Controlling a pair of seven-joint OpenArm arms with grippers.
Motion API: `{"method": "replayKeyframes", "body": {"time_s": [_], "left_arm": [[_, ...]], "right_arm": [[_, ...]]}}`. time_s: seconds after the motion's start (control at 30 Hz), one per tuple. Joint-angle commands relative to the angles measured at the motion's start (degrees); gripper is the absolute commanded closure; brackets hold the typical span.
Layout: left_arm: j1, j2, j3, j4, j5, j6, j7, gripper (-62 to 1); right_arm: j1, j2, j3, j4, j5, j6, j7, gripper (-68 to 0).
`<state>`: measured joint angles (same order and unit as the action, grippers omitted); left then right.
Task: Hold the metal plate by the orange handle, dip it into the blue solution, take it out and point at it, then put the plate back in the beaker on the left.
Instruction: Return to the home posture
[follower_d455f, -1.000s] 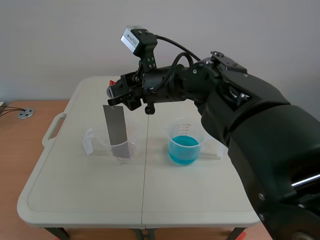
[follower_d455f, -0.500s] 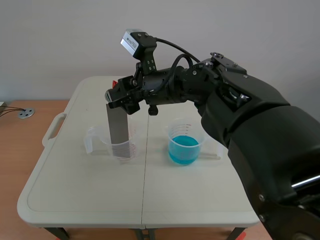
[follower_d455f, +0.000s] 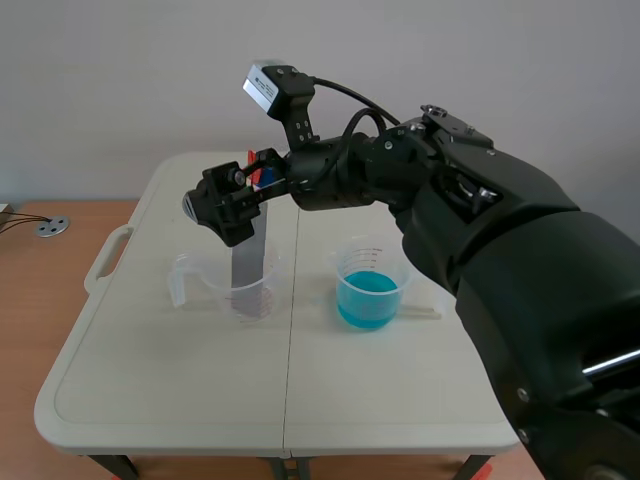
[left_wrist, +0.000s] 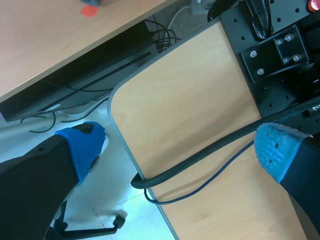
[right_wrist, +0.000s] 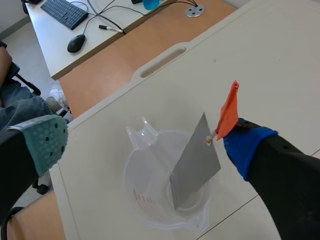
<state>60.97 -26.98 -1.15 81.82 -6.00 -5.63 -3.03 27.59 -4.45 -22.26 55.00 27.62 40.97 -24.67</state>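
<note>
1. Your right gripper (right_wrist: 145, 142) hangs over the left beaker (right_wrist: 142, 195), jaws spread wide and gripping nothing.
2. The metal plate (right_wrist: 196, 165) stands tilted inside that beaker, propped by the wall. Its orange handle (right_wrist: 228, 111) sits just beside 1 blue pad.
3. The blue solution (follower_d455f: 368, 300) sits to the right, apart.
4. Your left gripper (left_wrist: 177, 150) is wide open and empty, likely parked clear.

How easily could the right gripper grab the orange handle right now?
Probably easily. The right gripper is open, the orange handle sticks up above the beaker rim, close beside one of its fingers, and nothing lies between them.
</note>
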Motion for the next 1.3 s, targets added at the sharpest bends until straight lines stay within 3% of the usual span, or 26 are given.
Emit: {"method": "replayKeyframes", "body": {"time_s": [0.0,0.37,0.5,0.63,0.8,1.0,1.27], "left_arm": [[0.76,0.26,0.00,0.24,-0.13,-0.04,-0.33,-62.3],[0.79,0.28,-0.04,0.24,-0.17,-0.07,0.07,-62.3],[0.79,0.28,-0.04,0.24,-0.33,-0.07,0.04,-62.3],[0.76,0.28,-0.07,0.37,-0.35,-0.02,-0.66,-62.3],[0.76,0.24,-3.28,3.41,-0.35,0.17,-2.10,-62.3],[0.92,-0.11,-11.37,11.15,-0.33,0.44,-2.08,-62.3],[0.00,-6.19,-15.17,19.69,-0.37,0.02,-7.54,-62.3]], "right_arm": [[1.79,-0.50,1.49,0.17,-0.07,-0.42,0.57,-66.5],[1.75,-0.48,10.14,0.79,-1.53,-1.05,-2.49,-66.5],[1.60,-0.02,11.58,2.47,-1.49,-1.01,-5.90,-66.5],[0.61,1.22,12.72,5.22,-0.55,-0.85,-6.10,-66.5],[-3.72,3.98,12.98,13.33,1.62,-0.63,-6.01,-66.5],[-10.88,8.00,12.98,25.42,4.39,-0.63,-5.86,-66.5],[-20.20,13.73,13.00,38.18,4.98,-0.66,-2.84,-66.5]]}}
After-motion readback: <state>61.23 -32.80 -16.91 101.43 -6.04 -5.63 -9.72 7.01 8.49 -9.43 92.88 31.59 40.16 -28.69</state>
